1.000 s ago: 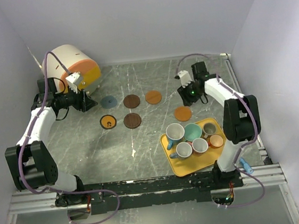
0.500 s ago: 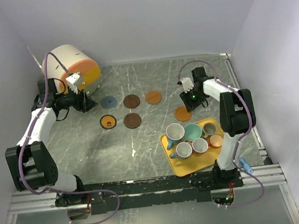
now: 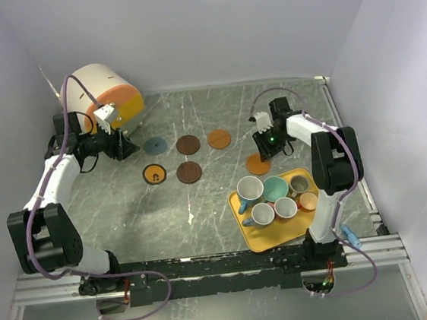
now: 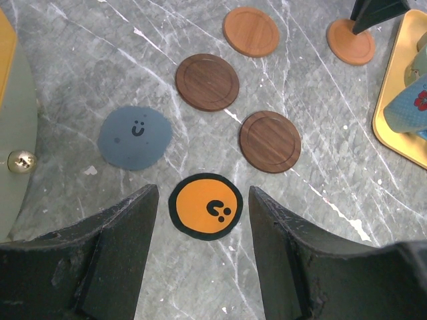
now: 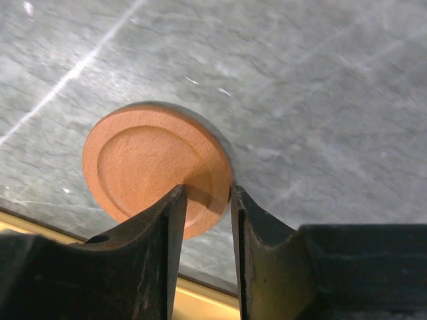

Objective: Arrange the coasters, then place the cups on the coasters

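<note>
Where the right gripper's fingers stand a narrow gap apart, the orange coaster's rim lies right between their tips; whether it is pinched I cannot tell. The left gripper's fingers are spread wide, with the black-rimmed coaster lying on the table well below them, its small dark marks unreadable.

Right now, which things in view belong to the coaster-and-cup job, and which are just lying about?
Job: slate-blue coaster, black-rimmed coaster, brown coasters, orange coasters, cups.
Lying about: yellow tray, white-and-orange cylinder.
</note>
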Robot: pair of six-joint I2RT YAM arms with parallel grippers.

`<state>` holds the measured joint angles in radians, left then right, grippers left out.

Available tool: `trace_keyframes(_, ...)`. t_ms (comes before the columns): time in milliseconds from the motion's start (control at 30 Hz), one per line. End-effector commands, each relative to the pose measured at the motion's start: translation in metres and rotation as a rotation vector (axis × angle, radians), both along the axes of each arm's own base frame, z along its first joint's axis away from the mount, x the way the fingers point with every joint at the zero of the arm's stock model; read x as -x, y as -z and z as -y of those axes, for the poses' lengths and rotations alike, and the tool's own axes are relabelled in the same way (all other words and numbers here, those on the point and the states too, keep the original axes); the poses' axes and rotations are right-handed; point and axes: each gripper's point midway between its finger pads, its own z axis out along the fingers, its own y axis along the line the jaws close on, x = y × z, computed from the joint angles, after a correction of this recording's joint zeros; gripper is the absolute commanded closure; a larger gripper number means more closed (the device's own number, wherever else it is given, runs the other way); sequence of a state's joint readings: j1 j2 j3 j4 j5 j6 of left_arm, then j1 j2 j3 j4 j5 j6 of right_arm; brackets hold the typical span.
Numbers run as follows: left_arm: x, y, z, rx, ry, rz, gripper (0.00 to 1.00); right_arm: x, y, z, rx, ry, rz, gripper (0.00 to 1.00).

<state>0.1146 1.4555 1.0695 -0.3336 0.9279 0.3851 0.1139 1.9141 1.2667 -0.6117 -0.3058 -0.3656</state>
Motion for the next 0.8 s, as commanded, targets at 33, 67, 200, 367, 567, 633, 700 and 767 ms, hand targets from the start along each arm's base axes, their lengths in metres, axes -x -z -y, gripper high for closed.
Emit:
trace_keyframes(33,0.002,-0.01,0.002,0.014,0.04,0.052,0.32,0.013,0.017,-0.034,-0.073,0.003,-0.061,0.71)
trace_keyframes(67,0.002,-0.009,0.002,0.015,0.042,0.048,0.32,0.012,0.02,-0.04,-0.066,-0.003,-0.06,0.72)
trace_keyframes(200,0.003,-0.007,0.002,0.012,0.043,0.043,0.32,0.007,0.023,-0.075,-0.025,-0.063,-0.013,0.78)
trace_keyframes(367,0.004,-0.008,0.002,0.006,0.042,0.047,0.32,-0.004,0.033,-0.113,0.016,-0.122,0.039,0.83)
trace_keyframes(567,0.005,-0.009,0.001,0.0,0.04,0.051,0.32,-0.009,0.042,-0.143,0.053,-0.178,0.072,0.85)
trace_keyframes(633,0.006,-0.01,0.001,-0.002,0.042,0.056,0.32,-0.009,0.042,-0.144,0.055,-0.182,0.073,0.86)
trace_keyframes(700,0.007,-0.01,0.001,-0.004,0.042,0.059,0.32,-0.008,0.041,-0.142,0.062,-0.184,0.075,0.86)
trace_keyframes(767,0.007,-0.009,0.002,-0.003,0.043,0.06,0.32,-0.005,0.039,-0.139,0.068,-0.188,0.078,0.86)
